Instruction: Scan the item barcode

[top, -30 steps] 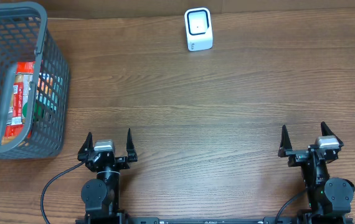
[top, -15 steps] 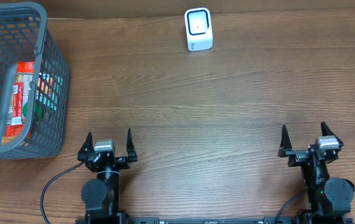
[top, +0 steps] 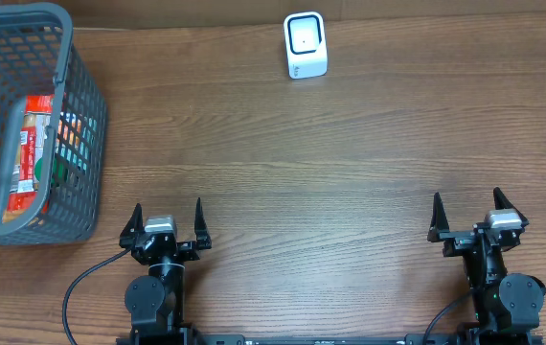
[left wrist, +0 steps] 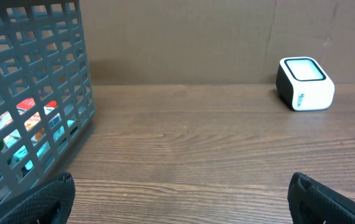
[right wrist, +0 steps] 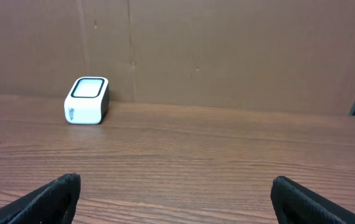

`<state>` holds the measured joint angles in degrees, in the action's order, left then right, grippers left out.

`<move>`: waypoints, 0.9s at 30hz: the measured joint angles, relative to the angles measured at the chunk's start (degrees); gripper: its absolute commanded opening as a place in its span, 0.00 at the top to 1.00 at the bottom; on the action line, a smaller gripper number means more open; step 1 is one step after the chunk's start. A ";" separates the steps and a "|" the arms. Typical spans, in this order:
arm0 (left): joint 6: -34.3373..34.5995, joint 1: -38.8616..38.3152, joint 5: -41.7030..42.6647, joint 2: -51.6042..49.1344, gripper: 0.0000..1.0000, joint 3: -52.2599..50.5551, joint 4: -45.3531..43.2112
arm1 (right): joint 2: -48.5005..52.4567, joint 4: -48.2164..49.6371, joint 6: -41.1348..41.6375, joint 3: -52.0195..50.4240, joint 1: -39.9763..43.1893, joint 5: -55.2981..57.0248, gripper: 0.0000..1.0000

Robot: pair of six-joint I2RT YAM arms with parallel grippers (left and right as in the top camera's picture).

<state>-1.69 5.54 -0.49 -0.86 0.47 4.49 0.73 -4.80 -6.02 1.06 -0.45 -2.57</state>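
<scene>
The wooden worktop [top: 350, 172] carries a grey mesh basket [top: 89, 163] at upper left. The left pincer [top: 168, 213] and right pincer [top: 466, 199] sit wide and empty at the bottom edge, likely parked. The white barcode scanner [top: 306, 45] stands top centre, window upward for reading. The red-labelled packet [top: 34, 134] lies inside the basket.

One basket [top: 89, 134], one scanner [top: 306, 45], two pincers: left pincer [top: 168, 211], right pincer [top: 466, 203]

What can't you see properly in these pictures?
- Packets in the basket: the grey mesh hides most of them, overhead and left wrist; no barcode shows.
- Basket: left side cut off by the picture edge, both those views.
- Scanner: print on its side too small to read, either wrist view.
</scene>
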 measured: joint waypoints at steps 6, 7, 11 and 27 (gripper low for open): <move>0.98 0.00 0.04 0.00 0.00 0.00 0.00 | 0.00 0.00 -0.02 0.00 0.00 0.00 0.00; 1.68 0.00 0.09 0.00 0.00 0.00 0.00 | 0.00 0.02 0.00 0.00 -0.02 -0.02 0.00; 5.11 0.00 1.36 0.00 0.00 0.57 1.70 | 0.00 0.04 0.00 0.00 0.00 -0.02 0.00; 11.54 0.00 13.53 -16.68 0.00 43.58 35.08 | 0.00 0.04 -0.02 0.00 0.00 -0.02 0.00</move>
<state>9.85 5.54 13.04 -17.54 44.05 39.57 0.73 -4.75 -6.04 1.06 -0.45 -2.59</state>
